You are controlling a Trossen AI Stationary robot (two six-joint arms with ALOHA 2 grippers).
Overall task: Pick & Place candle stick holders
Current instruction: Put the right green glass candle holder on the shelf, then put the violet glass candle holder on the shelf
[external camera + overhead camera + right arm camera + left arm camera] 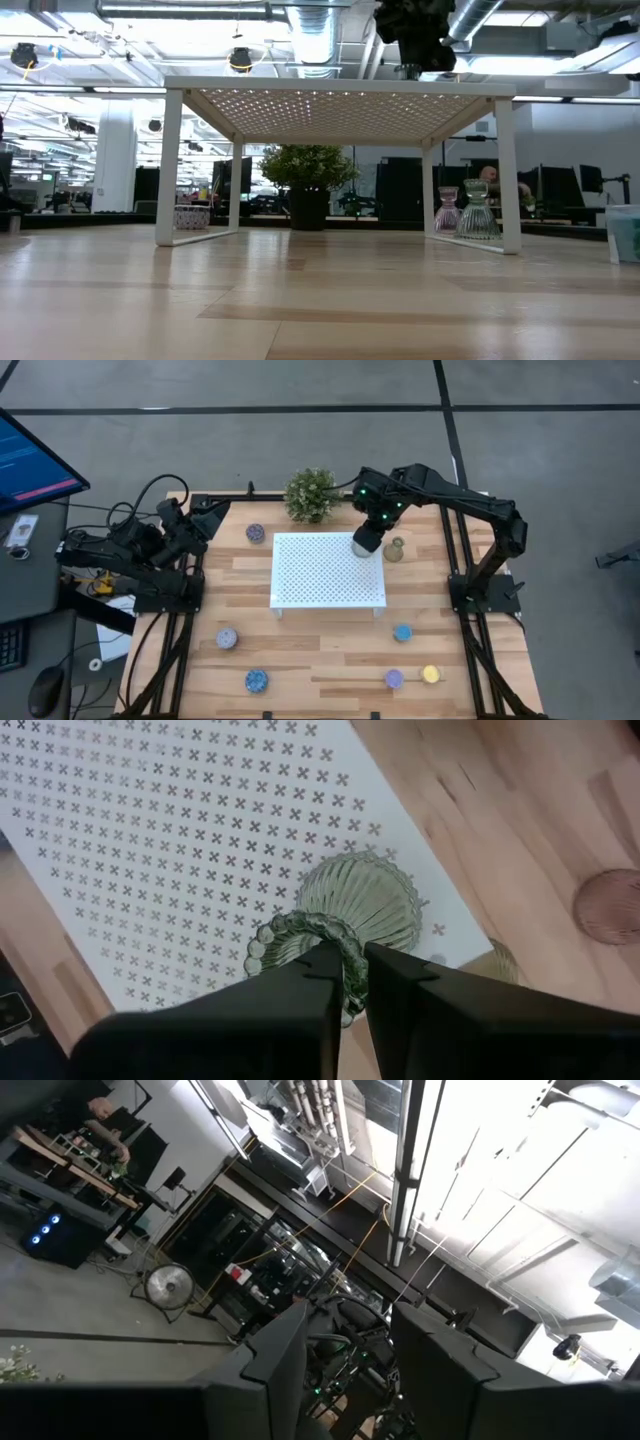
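My right gripper (366, 543) is over the far right corner of the white perforated tray (320, 575) and is shut on a dull green vase-shaped holder (365, 900). A second greenish vase (394, 550) stands on the table just right of the tray. A pink-brown one (610, 905) stands near it. Pucks lie on the table: speckled (255, 533), lilac (228, 638), speckled blue (257, 680), blue (402, 632), purple (394, 678), yellow (430, 674). My left gripper (350, 1360) waits open at the table's left edge, pointing up. My right gripper holds the green vase by its beaded mouth rim (300, 932), pinched between the two fingers, one inside the mouth and one outside. The fingers come from above, pointing down. The vase is upright below them over the tray; whether its base rests on the tray, I cannot tell.
A bushy potted plant (310, 495) stands at the far edge behind the tray. The tray stands on legs (170, 170), with open space beneath it. The two standing vases (478, 210) are close to its far right leg.
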